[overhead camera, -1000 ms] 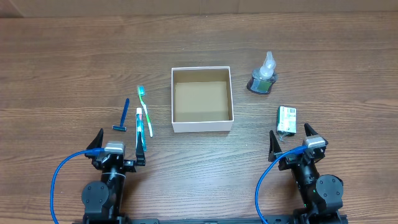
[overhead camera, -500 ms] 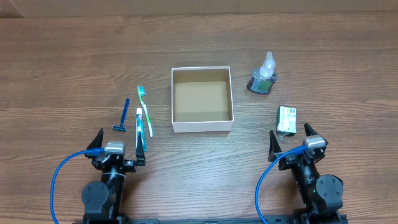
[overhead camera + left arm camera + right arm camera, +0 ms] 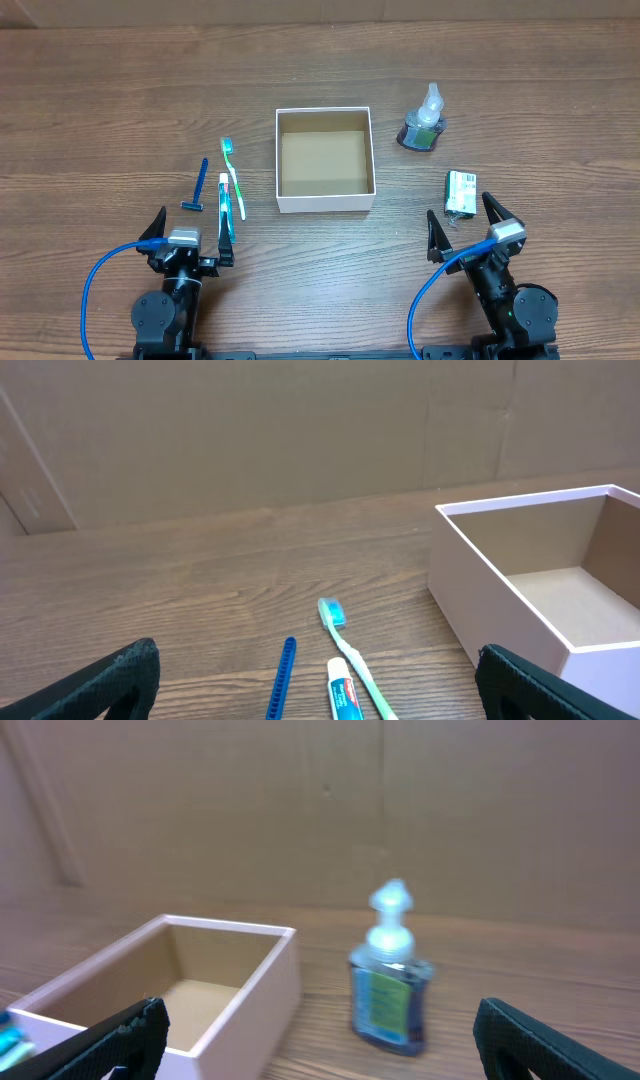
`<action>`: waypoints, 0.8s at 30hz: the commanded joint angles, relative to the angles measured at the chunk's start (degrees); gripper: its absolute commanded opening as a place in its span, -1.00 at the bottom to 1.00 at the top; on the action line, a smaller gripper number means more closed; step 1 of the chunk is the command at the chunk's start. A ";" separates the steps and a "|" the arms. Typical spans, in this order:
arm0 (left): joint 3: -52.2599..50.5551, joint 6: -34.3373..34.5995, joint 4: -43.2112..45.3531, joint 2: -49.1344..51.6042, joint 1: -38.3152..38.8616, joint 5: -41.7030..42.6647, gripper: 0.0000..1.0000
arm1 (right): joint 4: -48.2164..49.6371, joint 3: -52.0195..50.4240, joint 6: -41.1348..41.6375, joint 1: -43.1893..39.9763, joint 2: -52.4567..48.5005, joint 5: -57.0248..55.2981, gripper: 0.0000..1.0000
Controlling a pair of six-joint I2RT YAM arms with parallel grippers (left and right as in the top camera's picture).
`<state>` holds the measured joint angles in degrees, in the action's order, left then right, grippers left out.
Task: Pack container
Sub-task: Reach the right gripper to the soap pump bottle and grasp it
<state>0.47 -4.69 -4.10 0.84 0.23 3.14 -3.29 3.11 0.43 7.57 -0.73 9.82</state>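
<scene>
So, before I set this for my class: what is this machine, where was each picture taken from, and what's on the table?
It is a robot with two arms at a wooden table. The big picture looks down at a slant from above; the arms sit at its bottom edge. The other two come from a small camera on each wrist; the black shapes in their lower corners belong to that arm's own claw. In the middle stands an open, empty cardboard box. Left of it lie a toothbrush, a toothpaste tube and a blue razor. Right of it are a pump bottle and, nearer the arm, a green-and-white packet. The left claw and right claw are wide open and hold nothing.
</scene>
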 commanded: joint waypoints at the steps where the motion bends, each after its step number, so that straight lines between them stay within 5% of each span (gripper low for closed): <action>1: -0.20 -0.04 -0.13 -0.57 -0.55 -0.59 1.00 | -1.53 5.09 5.97 -0.26 0.55 2.69 1.00; 8: -0.20 -0.04 -0.13 -0.57 -0.55 -0.59 1.00 | -12.33 23.54 11.82 -0.26 -8.76 -4.79 1.00; 19: -0.20 -0.04 -0.13 -0.57 -0.55 -0.59 1.00 | -51.47 77.00 11.80 -0.26 -57.31 -3.61 1.00; 24: -0.20 -0.04 -0.13 -0.57 -0.55 -0.59 1.00 | -54.21 84.35 11.65 -0.26 -68.54 -2.51 1.00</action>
<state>0.47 -4.69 -4.12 0.80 0.23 2.72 -56.66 84.16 11.97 7.49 -64.75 5.98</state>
